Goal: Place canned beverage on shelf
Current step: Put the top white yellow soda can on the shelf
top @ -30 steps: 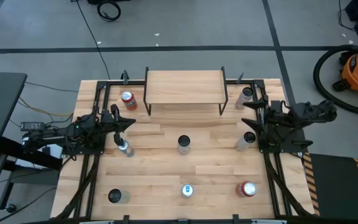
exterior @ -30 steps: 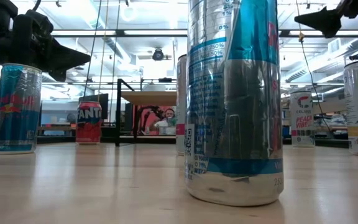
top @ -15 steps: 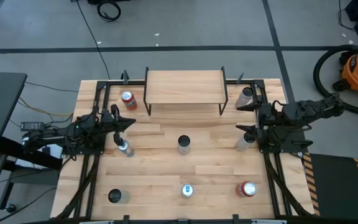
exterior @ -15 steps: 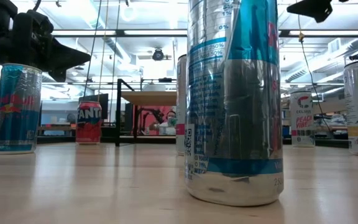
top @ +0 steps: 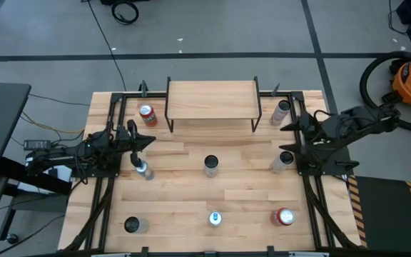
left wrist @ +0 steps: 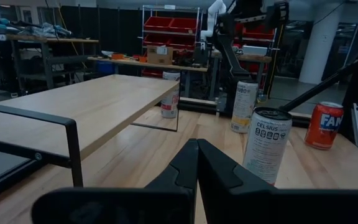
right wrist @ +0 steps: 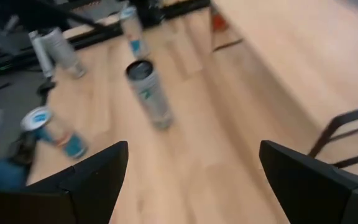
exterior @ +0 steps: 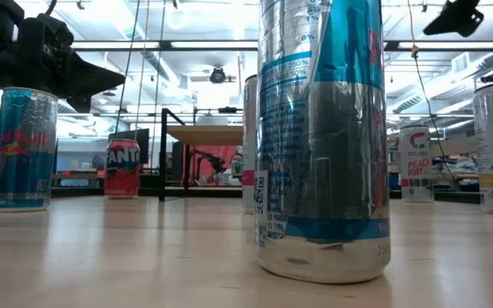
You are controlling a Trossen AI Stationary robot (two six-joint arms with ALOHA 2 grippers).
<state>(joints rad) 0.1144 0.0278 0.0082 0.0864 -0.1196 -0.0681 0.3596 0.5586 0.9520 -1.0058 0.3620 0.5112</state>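
The shelf (top: 212,100), a low light-wood board on thin black legs, stands at the table's far middle and carries nothing. It also shows in the left wrist view (left wrist: 73,112), in the right wrist view (right wrist: 303,56) and in the low view (exterior: 204,135). Several cans stand upright on the tabletop. My left gripper (top: 148,140) is shut and empty at the table's left, above a slim can (top: 143,170). Its fingers (left wrist: 197,168) point toward a Celsius can (left wrist: 266,146). My right gripper (top: 291,128) is open and empty, raised over the table's right side between two cans (top: 282,111) (top: 284,160). It shows high in the low view (exterior: 456,15).
A red Fanta can (top: 147,114) stands left of the shelf and one can (top: 211,165) at the table's middle. Three cans (top: 132,225) (top: 215,218) (top: 284,216) stand along the near edge. The blue can (exterior: 323,137) fills the low view. Black rails (top: 109,135) run along both sides.
My right gripper has gone a little toward the table's right edge, while that arm's elbow has swung toward the far right. It stays open and empty. No can has moved.
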